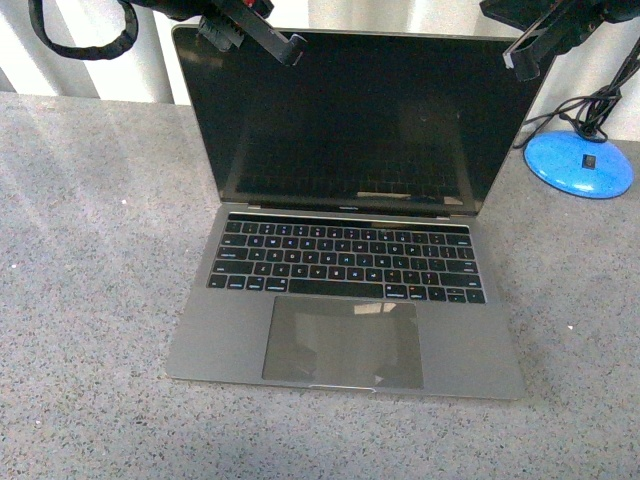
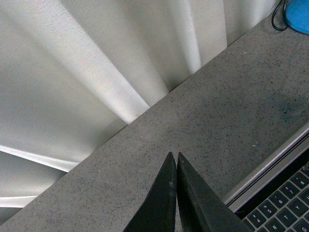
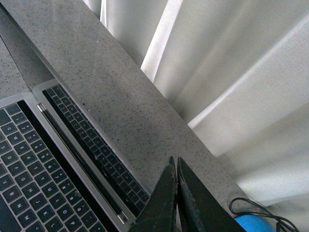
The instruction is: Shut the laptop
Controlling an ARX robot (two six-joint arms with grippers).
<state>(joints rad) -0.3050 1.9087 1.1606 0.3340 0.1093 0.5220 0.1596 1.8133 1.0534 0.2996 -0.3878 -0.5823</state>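
The thin space-grey metal laptop (image 1: 345,260) stood open mid-way across the grey speckled stone bench (image 1: 90,250), its black screen upright and facing the robot. Closing looked not yet begun: the left gripper (image 1: 293,52) and right gripper (image 1: 515,62) hung near the lid's top corners, each pinched together on nothing. Next, they would need to hook behind the lid's top edge and draw it down onto the keys. A white pleated curtain (image 2: 72,72) hung behind, and a blue round base (image 1: 580,163) sat to the right.
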